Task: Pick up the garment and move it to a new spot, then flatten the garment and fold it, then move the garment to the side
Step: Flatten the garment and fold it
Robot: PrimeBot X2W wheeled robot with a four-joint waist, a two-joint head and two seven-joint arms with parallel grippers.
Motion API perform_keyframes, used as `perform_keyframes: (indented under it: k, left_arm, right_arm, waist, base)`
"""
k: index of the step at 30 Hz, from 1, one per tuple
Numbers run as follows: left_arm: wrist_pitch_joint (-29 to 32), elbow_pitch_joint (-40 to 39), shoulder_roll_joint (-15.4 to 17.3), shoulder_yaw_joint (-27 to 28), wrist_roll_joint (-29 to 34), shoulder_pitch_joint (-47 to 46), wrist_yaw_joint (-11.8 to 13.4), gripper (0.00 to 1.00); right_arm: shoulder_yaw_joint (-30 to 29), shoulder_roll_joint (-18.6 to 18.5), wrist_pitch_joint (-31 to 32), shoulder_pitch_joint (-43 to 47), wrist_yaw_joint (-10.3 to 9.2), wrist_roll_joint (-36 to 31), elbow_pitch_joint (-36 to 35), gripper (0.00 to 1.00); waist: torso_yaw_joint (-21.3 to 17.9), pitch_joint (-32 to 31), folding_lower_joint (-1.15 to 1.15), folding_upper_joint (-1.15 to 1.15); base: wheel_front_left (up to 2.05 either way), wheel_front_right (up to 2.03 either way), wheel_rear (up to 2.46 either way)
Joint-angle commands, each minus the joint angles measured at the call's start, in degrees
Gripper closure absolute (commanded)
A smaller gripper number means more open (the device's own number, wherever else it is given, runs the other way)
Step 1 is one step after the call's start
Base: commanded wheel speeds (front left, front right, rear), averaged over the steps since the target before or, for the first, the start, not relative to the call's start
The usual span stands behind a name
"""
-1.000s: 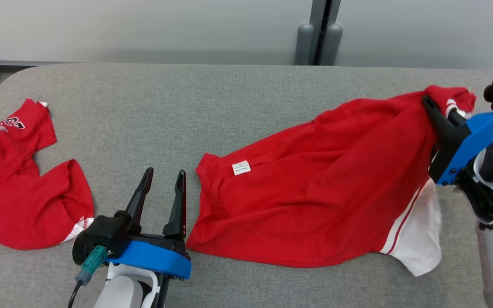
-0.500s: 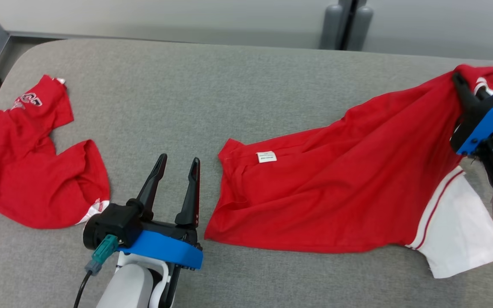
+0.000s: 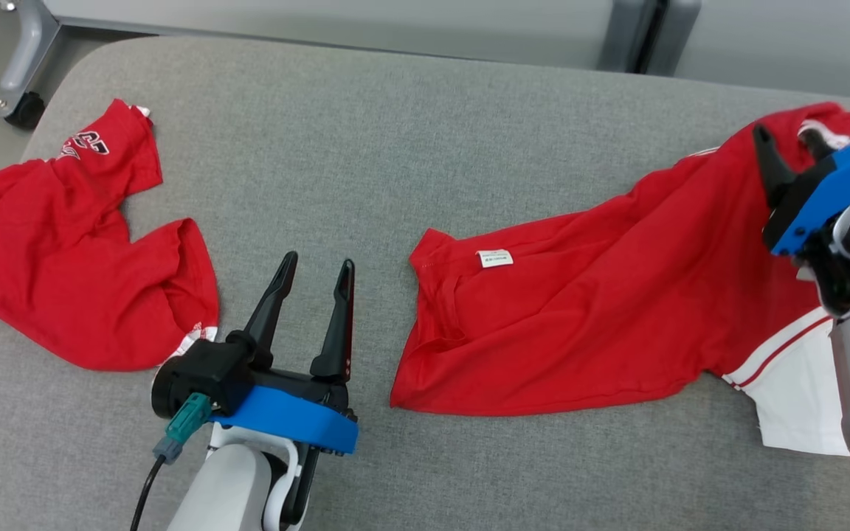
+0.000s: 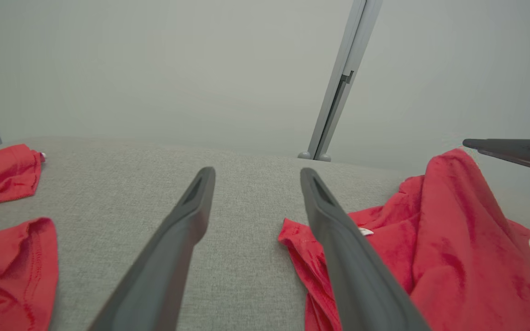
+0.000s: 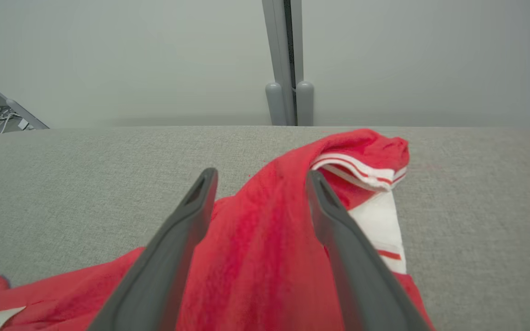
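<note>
While my right gripper stands with its two fingers apart, the garment lies stretched over the right half of the worktop. It is a red shirt that runs from about the middle of the worktop up toward the far right corner. Its small white label faces up at the end nearest the middle. At the far right corner the cloth is bunched into a raised ridge, and that ridge runs up between my open right fingers. I cannot tell whether they touch it. The striped white-and-red trim curls just beyond my right-hand fingertip. The white sleeve lies flat by the near right corner, partly behind my pale forearm.

My left gripper rests over the near edge, left of the middle. Its fingers are spread with bare grey worktop between them, and it sits just beside the garment's labelled end without touching it. A second red shirt lies crumpled along the left edge, with lettering at its far end. A caster wheel stands on the floor off the far left corner. A grey post rises behind the far edge.
</note>
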Motion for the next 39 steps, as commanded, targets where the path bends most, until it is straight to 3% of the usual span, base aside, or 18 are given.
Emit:
perform_keyframes:
  k: [1,6,13,18,29,39]
  left_arm:
    - [-0.16,0.16,-0.05,0.75,0.16,1.02,-0.08,0.0]
    - [-0.17,0.49,-0.2,2.24,0.65,2.75,-0.08,0.0]
    - [-0.16,0.4,-0.13,6.28,1.48,6.69,0.84,0.0]
    - [-0.16,1.31,0.15,8.74,1.62,9.47,1.8,0.0]
    - [0.97,3.17,2.36,9.95,2.28,13.34,3.38,0.0]
    - [2.14,3.71,3.3,9.97,1.4,13.73,3.82,0.0]
  right_arm:
    - [0.79,-0.59,-0.47,1.71,0.03,0.82,0.43,0.0]
    - [4.13,-1.72,-2.92,7.08,0.03,3.79,-3.22,0.0]
    - [8.45,-1.85,-14.02,20.06,0.03,5.18,-15.96,0.0]
    - [7.58,0.35,-20.15,30.24,0.03,4.28,-24.6,0.0]
    - [4.77,6.26,-18.33,43.31,0.03,-1.29,-35.66,0.0]
    - [2.6,7.5,-17.55,47.65,0.03,-4.94,-39.31,0.0]
  waist:
    - [-0.81,-1.22,-0.01,0.0]
    - [-2.71,-4.71,-0.01,0.0]
    - [-6.75,-9.66,-0.01,0.0]
    - [-9.08,-12.51,-0.01,0.0]
    - [-12.62,-16.58,-0.01,0.0]
    - [-12.25,-17.03,-0.01,0.0]
  base:
    - [0.0,0.0,0.0]
    - [0.0,0.0,0.0]
    - [0.0,0.0,0.0]
    - [0.0,0.0,0.0]
    - [0.0,0.0,0.0]
    - [0.0,0.0,0.0]
